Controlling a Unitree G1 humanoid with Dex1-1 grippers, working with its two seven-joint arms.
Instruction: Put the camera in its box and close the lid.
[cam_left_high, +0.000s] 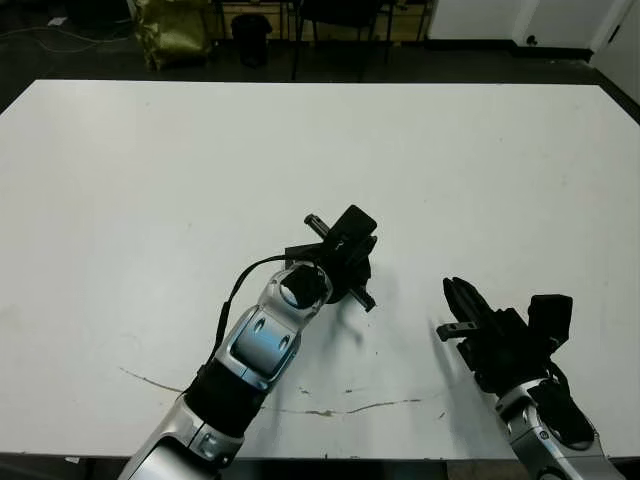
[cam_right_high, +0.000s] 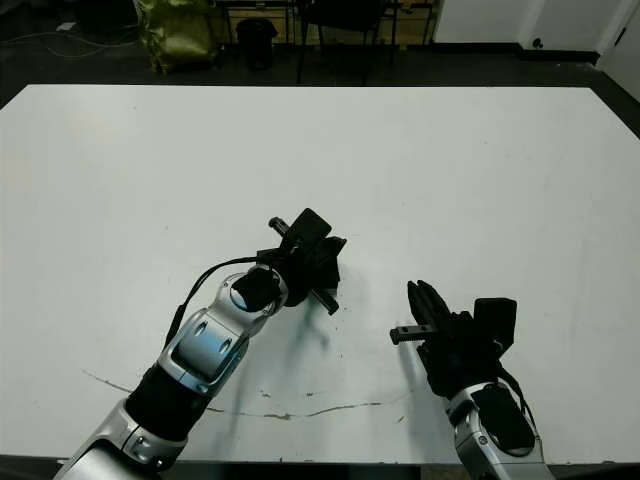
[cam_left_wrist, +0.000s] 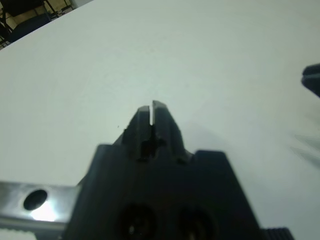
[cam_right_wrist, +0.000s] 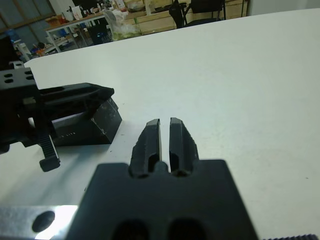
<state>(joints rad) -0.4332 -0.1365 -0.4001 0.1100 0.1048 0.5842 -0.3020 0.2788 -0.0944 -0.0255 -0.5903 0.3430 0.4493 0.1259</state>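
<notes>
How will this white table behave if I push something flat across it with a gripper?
The table looks flat, hard and smooth, so a pushed thing would probably slide rather than catch and tip. The dark scuff line near the front edge might add slight drag there, though it looks like a thin mark rather than a ridge.

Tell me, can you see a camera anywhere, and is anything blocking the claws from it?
No camera shows in any view, so no blocker can be judged. A black box lies beside the left claw and bare white table around the right claw, both claws shut.
</notes>
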